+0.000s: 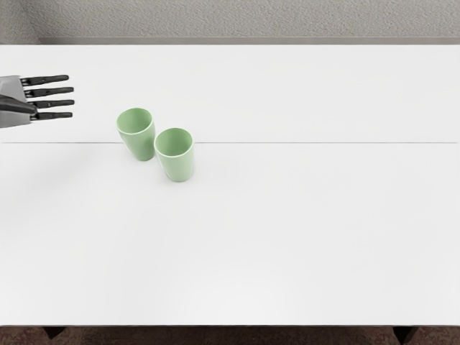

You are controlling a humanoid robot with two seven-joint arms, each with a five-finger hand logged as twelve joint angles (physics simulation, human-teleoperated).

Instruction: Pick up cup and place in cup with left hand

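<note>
In the head view my left hand (70,100) reaches in from the left edge, its dark fingers straight and spread, holding nothing. To its right, with a gap between, a light green cup (140,143) stands upright on the white table. A second light green cup (178,167) stands upright just to the right of the first and slightly nearer the front; their rims meet or nearly meet in the picture. Both cups have their openings facing up.
The white table (287,230) has a thin seam running across it from left to right, behind the cups' bases. Its front edge lies near the bottom of the picture, and a grey textured wall (251,18) rises behind the back edge.
</note>
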